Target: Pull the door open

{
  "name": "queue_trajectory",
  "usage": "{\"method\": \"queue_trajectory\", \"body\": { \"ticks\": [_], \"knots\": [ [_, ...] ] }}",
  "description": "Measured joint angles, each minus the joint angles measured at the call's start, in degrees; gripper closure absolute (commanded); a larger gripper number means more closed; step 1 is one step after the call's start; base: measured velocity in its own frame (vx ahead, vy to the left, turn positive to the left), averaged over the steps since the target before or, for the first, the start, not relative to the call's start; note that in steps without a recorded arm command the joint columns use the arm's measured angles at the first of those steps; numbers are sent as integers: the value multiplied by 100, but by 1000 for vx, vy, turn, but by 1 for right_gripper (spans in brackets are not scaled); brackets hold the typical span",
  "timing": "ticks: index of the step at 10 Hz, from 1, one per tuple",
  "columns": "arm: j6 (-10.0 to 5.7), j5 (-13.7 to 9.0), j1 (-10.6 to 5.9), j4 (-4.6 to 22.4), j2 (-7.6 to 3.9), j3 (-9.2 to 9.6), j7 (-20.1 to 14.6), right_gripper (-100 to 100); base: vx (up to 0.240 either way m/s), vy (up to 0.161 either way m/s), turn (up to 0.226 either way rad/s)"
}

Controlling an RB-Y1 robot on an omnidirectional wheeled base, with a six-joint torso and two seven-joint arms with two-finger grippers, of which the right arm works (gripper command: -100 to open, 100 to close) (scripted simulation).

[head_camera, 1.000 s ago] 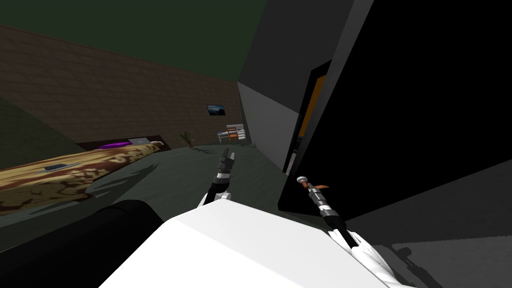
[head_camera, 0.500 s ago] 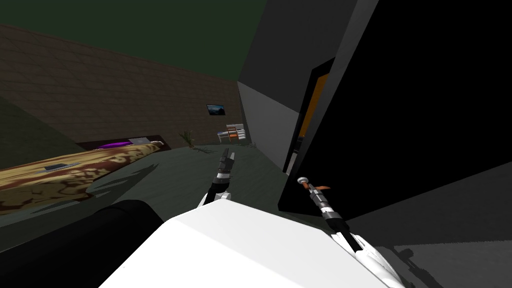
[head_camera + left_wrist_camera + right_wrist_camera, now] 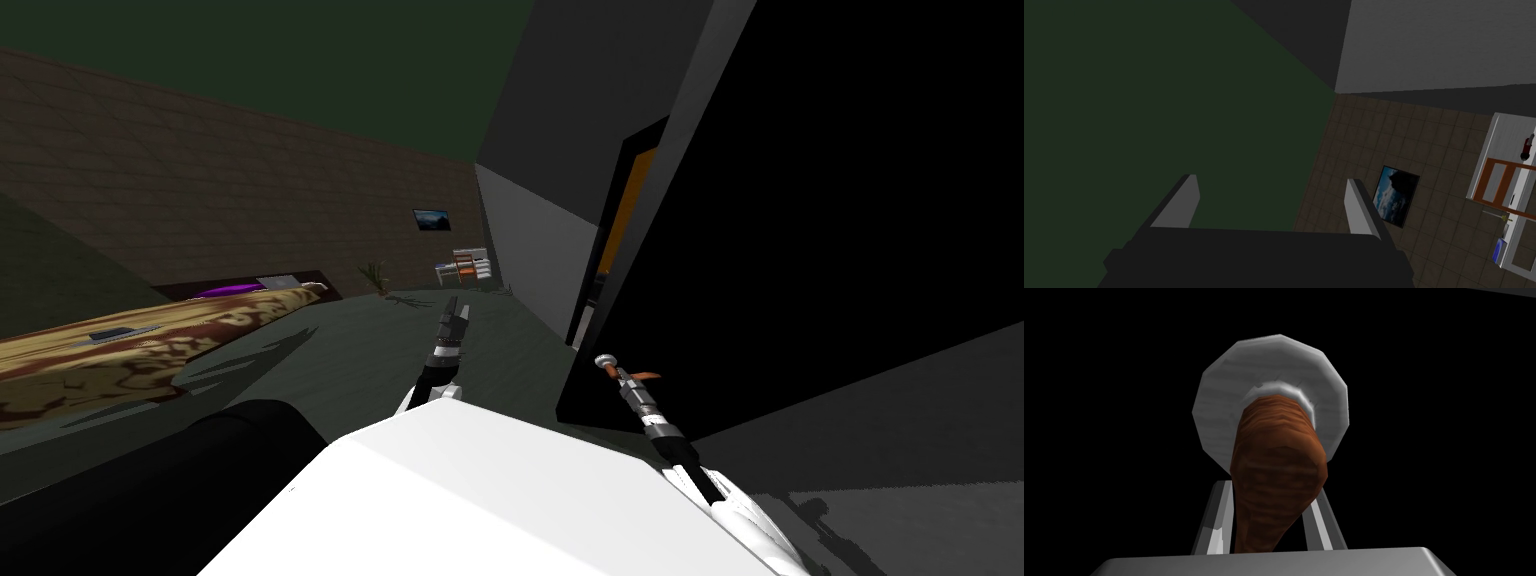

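Note:
The door point(image 3: 800, 250) is a black panel on my right, standing ajar from its frame. Its brown lever handle point(image 3: 1276, 478) juts from a round grey rose point(image 3: 1224, 403). My right gripper point(image 3: 1271, 495) is shut on the handle, one finger pressing each side. In the head view the right gripper point(image 3: 626, 376) sits at the handle point(image 3: 643, 374), low on the door near its edge. My left gripper point(image 3: 457, 312) is held out ahead over the floor, apart from the door. The left gripper point(image 3: 1271, 185) is open with nothing between its fingers.
An orange strip point(image 3: 630, 210) shows through the gap past the door's edge. A grey wall point(image 3: 530, 250) runs beside it. A long brown patterned surface point(image 3: 130, 345) lies on the left. A plant point(image 3: 375, 275) and a white shelf point(image 3: 468, 266) stand at the far brick wall.
The door's edge has swung slightly toward me and the gap beside it is a little wider. My right arm shifted a touch with the handle. The left arm is still.

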Motion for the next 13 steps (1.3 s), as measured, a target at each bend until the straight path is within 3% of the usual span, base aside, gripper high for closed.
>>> {"method": "queue_trajectory", "body": {
  "ticks": [3, 4, 11, 13],
  "knots": [
    [-151, 11, 47, 54, -63, 41, -73, 100, 0, 0, 0],
    [-121, 8, 107, -42, -75, 41, -79, 100, 0, 0, 0],
    [-194, 16, 34, 108, -59, 51, -78, 100, -1, -2, -5],
    [-353, 37, 116, 130, -128, 91, -158, 100, 1, 3, 9]
  ]
}}
